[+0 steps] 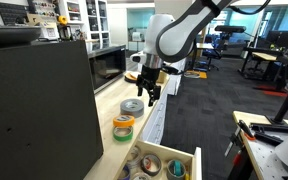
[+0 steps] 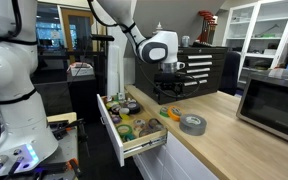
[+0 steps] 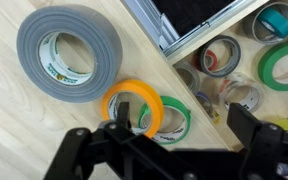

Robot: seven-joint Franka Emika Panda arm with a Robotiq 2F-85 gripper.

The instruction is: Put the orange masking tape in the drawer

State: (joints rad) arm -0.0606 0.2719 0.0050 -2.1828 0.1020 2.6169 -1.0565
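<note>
The orange masking tape [image 3: 132,104] is a thin orange ring lying partly on top of a green roll [image 3: 178,121] on the wooden counter. It shows in both exterior views [image 1: 124,122] [image 2: 172,110]. The drawer [image 2: 134,146] is pulled open beside the counter and holds assorted tape rolls; it also shows in the wrist view [image 3: 246,58] and in an exterior view [image 1: 184,156]. My gripper [image 3: 180,130] is open and empty, hovering above the orange and green rolls [image 1: 150,90] [image 2: 167,88]. One finger is over the orange ring's edge.
A larger grey roll [image 3: 69,52] lies on the counter next to the orange tape [image 1: 132,106] [image 2: 192,123]. A microwave [image 2: 274,98] stands on the counter's far end. A dark cabinet [image 1: 39,105] stands on the counter.
</note>
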